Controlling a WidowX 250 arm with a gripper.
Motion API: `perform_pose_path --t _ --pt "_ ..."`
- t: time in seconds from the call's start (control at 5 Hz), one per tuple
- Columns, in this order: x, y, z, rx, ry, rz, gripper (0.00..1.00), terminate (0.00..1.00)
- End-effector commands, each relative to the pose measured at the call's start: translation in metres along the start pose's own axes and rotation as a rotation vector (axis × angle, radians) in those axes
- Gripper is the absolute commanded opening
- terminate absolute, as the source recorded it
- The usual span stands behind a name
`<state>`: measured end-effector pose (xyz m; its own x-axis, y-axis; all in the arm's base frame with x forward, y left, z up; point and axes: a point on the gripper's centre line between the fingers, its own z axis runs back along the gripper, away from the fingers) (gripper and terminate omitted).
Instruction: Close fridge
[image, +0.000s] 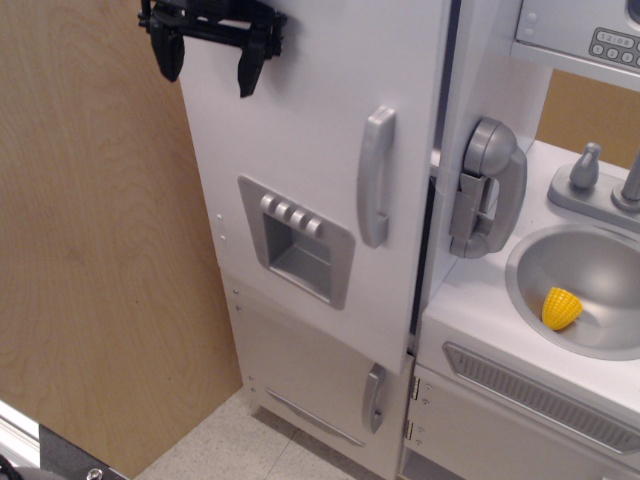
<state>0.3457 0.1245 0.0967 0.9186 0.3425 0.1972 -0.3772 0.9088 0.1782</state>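
Note:
The fridge is a tall white toy-kitchen cabinet. Its large white door (300, 150) carries a grey vertical handle (376, 176) and a grey dispenser panel (297, 240). The door stands almost flush with the cabinet; only a thin dark gap shows along its right edge. The shelves are hidden behind it. My black gripper (205, 62) is open at the door's upper left, its fingers hanging down in front of the door face, holding nothing.
A smaller lower door with a small grey handle (374, 397) sits under the fridge. A grey toy phone (487, 187) hangs on the cabinet side. The sink (590, 250) at the right holds a yellow corn piece (561, 307). A wooden panel (90, 250) stands at the left.

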Motion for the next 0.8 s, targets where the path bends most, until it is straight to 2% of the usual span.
perform_pose_path --t 0.0,0.2,0.4,0.6 --pt "0.020 -0.001 0.024 -0.017 -0.075 0.036 1.00 0.00" --pt "0.005 0.008 0.025 -0.016 -0.076 0.002 1.00 0.00" --pt "-0.033 0.026 0.029 -0.008 -0.066 -0.085 1.00 0.00" --pt "-0.060 0.039 0.037 -0.017 -0.086 -0.155 1.00 0.00"
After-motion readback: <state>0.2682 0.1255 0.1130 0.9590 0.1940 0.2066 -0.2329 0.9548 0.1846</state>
